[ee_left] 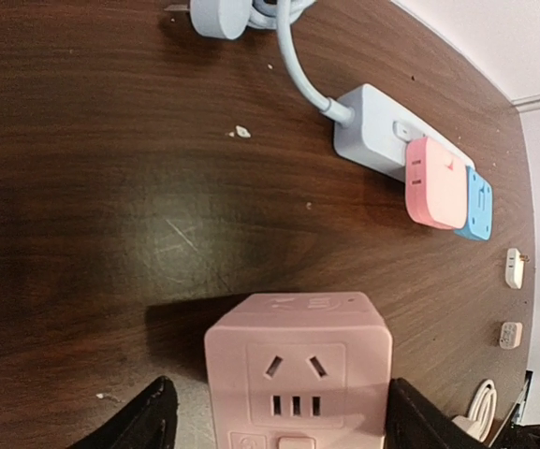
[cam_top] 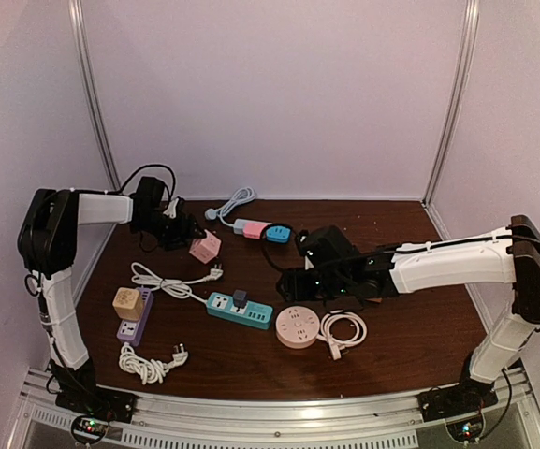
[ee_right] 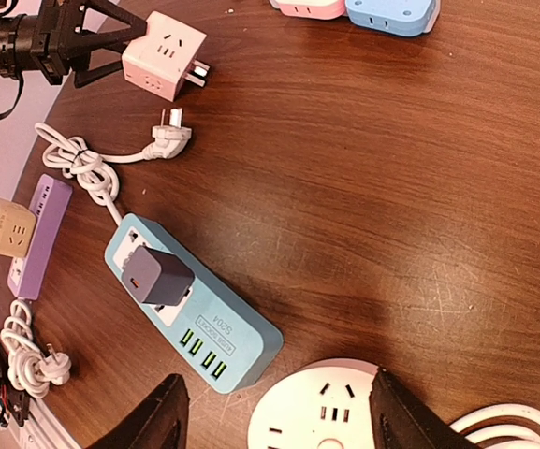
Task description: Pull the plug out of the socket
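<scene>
Overhead, we are seeing the left gripper (cam_top: 187,234) reaching toward the back left of the surface (cam_top: 410,309), with the pink cube socket (cam_top: 205,246) sitting right at its fingertips. The right gripper (cam_top: 293,281) is hovering near the middle of the surface, just behind the teal power strip (cam_top: 241,311). The grey plug (cam_top: 240,299) is sitting in that strip near its middle. A round pink socket (cam_top: 298,327) is lying just to the right of the strip, with a coiled white cable (cam_top: 344,327) beside it.

From the left wrist, we are looking down on the cube's socket face, with a dark finger (ee_left: 157,416) flanking it on either side. The fingers are not pressing on the cube, only straddling it. Farther off, a grey power strip (ee_left: 368,131) is carrying a pink adapter (ee_left: 435,182) and a blue adapter (ee_left: 475,206) side by side.

From the right wrist, we are finding the jaws spread wide and holding nothing, hanging above the near end of the teal strip and the round socket. The grey plug is standing seated in the strip, apart from both fingers.
</scene>
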`<control>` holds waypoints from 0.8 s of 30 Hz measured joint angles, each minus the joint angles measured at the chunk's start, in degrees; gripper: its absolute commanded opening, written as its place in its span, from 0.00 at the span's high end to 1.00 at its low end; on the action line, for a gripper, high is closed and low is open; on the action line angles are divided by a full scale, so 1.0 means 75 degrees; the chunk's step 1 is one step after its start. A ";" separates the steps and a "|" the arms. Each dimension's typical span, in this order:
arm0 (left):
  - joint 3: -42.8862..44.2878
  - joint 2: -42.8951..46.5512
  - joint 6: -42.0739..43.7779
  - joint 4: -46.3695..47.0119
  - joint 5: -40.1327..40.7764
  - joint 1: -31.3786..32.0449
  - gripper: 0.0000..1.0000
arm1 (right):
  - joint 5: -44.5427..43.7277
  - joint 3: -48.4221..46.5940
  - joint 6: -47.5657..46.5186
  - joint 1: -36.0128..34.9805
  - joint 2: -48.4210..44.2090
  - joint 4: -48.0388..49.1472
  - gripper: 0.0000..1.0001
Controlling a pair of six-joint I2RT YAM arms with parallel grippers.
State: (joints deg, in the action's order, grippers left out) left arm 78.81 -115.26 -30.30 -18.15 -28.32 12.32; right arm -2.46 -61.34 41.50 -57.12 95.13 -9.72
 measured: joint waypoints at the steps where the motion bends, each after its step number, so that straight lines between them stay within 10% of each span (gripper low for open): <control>1: 0.0047 0.0000 0.0035 -0.0052 0.0067 0.0000 0.30 | -0.0003 0.0000 0.0000 -0.0003 0.0000 -0.0003 0.33; 24: 0.0023 0.0935 0.0522 -0.1029 0.1230 -0.0015 0.40 | -0.0055 -0.0283 -0.0822 -0.0163 0.0210 -0.0216 0.32</control>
State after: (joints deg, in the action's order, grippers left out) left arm 78.98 -108.25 -26.39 -25.87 -19.09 12.21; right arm -2.87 -63.46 35.33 -58.35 96.71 -11.33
